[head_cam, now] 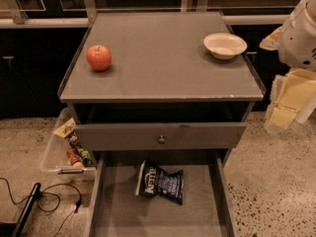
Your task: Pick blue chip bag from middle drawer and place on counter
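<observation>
The blue chip bag (160,182) lies crumpled on the flat grey bottom of the middle drawer (202,209), which is pulled out towards me at the bottom of the view. The bag sits near the drawer's back, slightly left of centre, with its white "Kettle" lettering showing. The grey counter (163,63) is the cabinet top above it. My gripper (287,102) hangs off the cabinet's right side, level with the counter's front edge, well away from the bag, under the white arm (301,31).
A red apple (98,57) stands at the counter's left and a white bowl (224,45) at its back right. A grey drawer front with a knob (161,138) sits above the open drawer. A clear bin (59,154) with snack packets stands left of the cabinet. A black cable (47,199) lies on the floor.
</observation>
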Tool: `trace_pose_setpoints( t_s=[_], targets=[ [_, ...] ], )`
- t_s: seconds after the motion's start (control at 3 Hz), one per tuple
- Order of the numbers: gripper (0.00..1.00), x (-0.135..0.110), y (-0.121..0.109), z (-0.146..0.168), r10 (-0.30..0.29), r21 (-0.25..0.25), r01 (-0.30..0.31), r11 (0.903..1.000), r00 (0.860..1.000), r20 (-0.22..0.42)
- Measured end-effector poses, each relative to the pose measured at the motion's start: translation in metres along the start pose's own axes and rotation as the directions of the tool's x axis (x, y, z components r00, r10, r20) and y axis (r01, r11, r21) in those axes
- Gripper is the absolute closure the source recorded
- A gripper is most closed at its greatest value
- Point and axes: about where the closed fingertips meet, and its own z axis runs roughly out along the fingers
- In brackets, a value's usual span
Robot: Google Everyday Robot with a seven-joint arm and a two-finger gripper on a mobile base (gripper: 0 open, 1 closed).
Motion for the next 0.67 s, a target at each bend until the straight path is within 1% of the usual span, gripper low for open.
trace_pose_setpoints(
  t_s=[0.33,0.67],
  targets=[
    [0.00,0.000,0.000,0.000,0.000,0.000,0.000,1.0000,1.000,0.000],
    [0.00,0.008,0.016,0.031,-0.003,-0.038,0.003,0.9993,1.000,-0.002]
  ],
)
